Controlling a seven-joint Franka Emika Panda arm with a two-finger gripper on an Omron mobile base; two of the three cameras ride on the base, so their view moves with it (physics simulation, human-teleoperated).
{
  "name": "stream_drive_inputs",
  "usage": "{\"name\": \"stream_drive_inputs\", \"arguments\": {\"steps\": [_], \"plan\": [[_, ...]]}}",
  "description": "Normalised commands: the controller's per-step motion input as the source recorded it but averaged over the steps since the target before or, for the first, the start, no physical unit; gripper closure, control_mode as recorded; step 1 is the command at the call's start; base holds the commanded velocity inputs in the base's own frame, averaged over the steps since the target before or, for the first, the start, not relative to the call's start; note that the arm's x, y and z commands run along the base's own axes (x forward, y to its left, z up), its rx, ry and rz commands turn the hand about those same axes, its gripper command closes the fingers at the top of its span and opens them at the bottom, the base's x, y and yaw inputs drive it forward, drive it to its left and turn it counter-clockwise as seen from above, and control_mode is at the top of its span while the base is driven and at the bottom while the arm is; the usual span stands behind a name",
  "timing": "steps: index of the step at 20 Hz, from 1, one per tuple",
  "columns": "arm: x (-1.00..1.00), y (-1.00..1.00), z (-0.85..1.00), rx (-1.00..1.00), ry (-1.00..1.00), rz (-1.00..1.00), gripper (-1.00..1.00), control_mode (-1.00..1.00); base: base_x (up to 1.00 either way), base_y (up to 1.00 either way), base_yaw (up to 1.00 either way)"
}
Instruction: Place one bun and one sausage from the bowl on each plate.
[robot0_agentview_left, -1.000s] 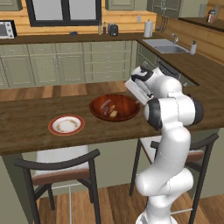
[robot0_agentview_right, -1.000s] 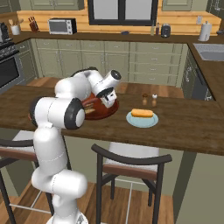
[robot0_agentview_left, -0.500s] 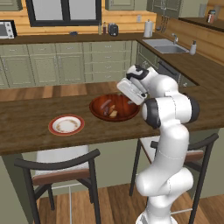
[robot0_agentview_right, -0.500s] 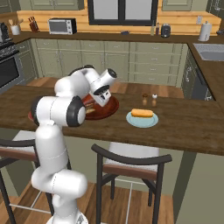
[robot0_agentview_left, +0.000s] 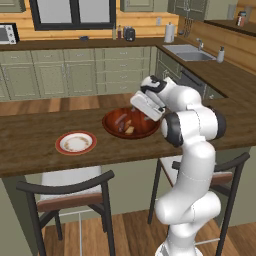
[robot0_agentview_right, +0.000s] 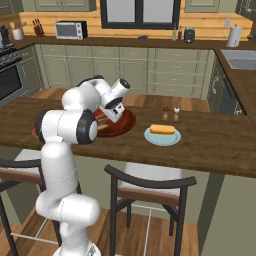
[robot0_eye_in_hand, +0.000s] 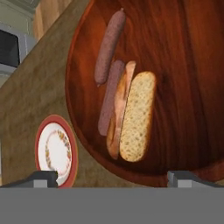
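My claw (robot0_eye_in_hand: 111, 177) hangs with its jaws spread wide and nothing between them, poised over the big brown wooden bowl (robot0_eye_in_hand: 183, 65) on the dark wood counter (robot0_agentview_left: 30, 145). Inside the bowl, a pale tan bun (robot0_eye_in_hand: 137, 116) lies split open, and one dark sausage (robot0_eye_in_hand: 109, 98) rests tight against its side while a second sausage (robot0_eye_in_hand: 110, 46) lies just beyond, end to end with the first. Off to one side of the bowl, on the bare counter, sits the red-rimmed white plate (robot0_eye_in_hand: 41, 151), with its speckled centre uncovered. From my right base camera, the pale blue plate (robot0_agentview_right: 150, 136) stands on the other side of the bowl, with a yellow-orange bun (robot0_agentview_right: 163, 129) lying across it. Two small shakers (robot0_agentview_right: 170, 114) stand just behind that plate.
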Motion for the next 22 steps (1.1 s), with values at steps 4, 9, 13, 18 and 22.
{"name": "stream_drive_inputs", "arguments": {"steps": [4,9,13,18,22], "plan": [[-0.14,0.09,-0.10,-0.06,-0.02,0.00,-1.00,-1.00,0.00,0.00,0.00],[-0.03,0.08,-0.12,-0.04,-0.02,0.00,-1.00,-1.00,0.00,0.00,0.00],[0.00,0.00,-0.17,-0.06,-0.05,0.00,-1.00,-1.00,0.00,0.00,0.00],[0.09,0.03,-0.08,-0.07,-0.05,0.00,-1.00,-1.00,0.00,0.00,0.00],[0.30,0.07,-0.03,-0.05,0.00,0.00,-1.00,-1.00,0.00,0.00,0.00]]}}
